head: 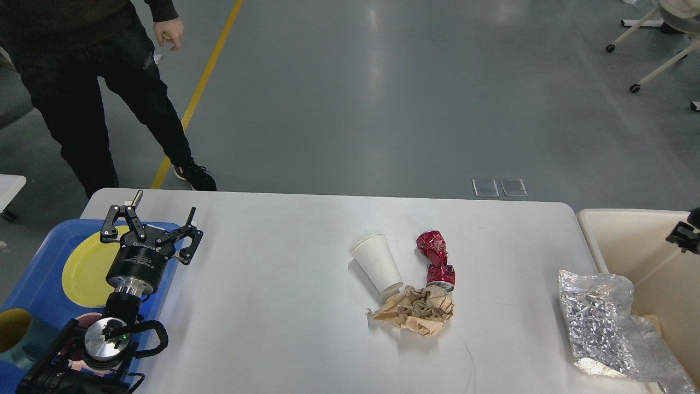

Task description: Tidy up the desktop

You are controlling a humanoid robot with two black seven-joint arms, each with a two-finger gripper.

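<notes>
The white desktop [273,306] fills the lower view. On it, right of centre, a white paper cup [377,264] lies tilted, a crushed red can [436,258] lies beside it, and a crumpled brown paper [416,310] touches both. A crumpled silver foil bag [604,320] lies at the table's right edge, partly over the bin. My left gripper [162,210] is open and empty above the blue tray's right edge, far left of the litter. My right gripper [683,236] shows small and dark at the right edge, above the bin.
A blue tray [33,273] at the left holds a yellow plate [87,268] and a teal cup [16,334]. A beige bin [618,230] stands against the table's right end. A person in black [82,82] stands beyond the far left corner.
</notes>
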